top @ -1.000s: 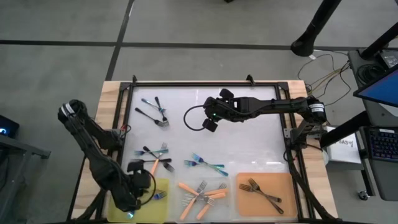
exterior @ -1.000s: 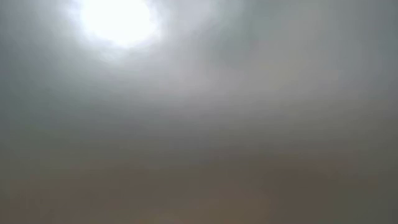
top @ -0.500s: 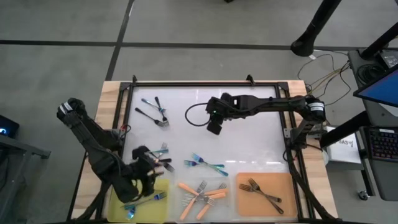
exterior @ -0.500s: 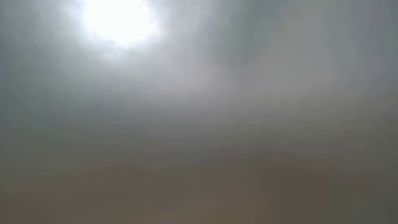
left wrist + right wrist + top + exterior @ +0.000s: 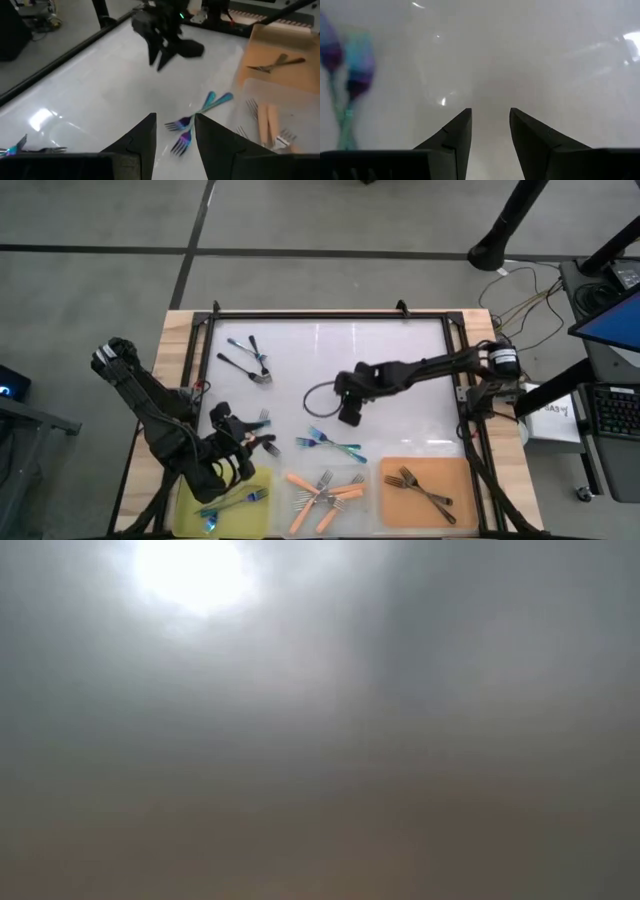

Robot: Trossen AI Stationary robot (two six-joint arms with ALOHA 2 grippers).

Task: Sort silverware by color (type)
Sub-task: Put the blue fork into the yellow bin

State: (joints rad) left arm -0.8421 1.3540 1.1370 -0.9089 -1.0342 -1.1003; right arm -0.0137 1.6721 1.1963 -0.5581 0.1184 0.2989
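Observation:
My left gripper (image 5: 240, 442) (image 5: 175, 135) is open, well above the table beside a mixed cluster of forks (image 5: 252, 423) near the left edge. In its wrist view, two iridescent blue forks (image 5: 197, 116) lie crossed on the white table ahead of its fingers. My right gripper (image 5: 347, 412) (image 5: 490, 131) is open over the table's middle, just far of that blue pair (image 5: 330, 444), whose heads show in the right wrist view. More blue and dark forks (image 5: 247, 360) lie at the far left. The low view shows only haze.
Three trays line the near edge: a yellow-green one (image 5: 190, 510) with blue forks (image 5: 232, 501), a clear one (image 5: 298, 515) with orange-handled forks (image 5: 325, 490), and an orange one (image 5: 395, 510) with dark forks (image 5: 425, 488). A black frame (image 5: 300, 313) borders the table. A cable loops to the left of the right gripper.
My left gripper has moved from over the yellow-green tray toward the far edge, to the mixed cluster; blue forks now lie uncovered in that tray. My right gripper has moved from the table's far middle toward the near edge, coming close to the blue pair.

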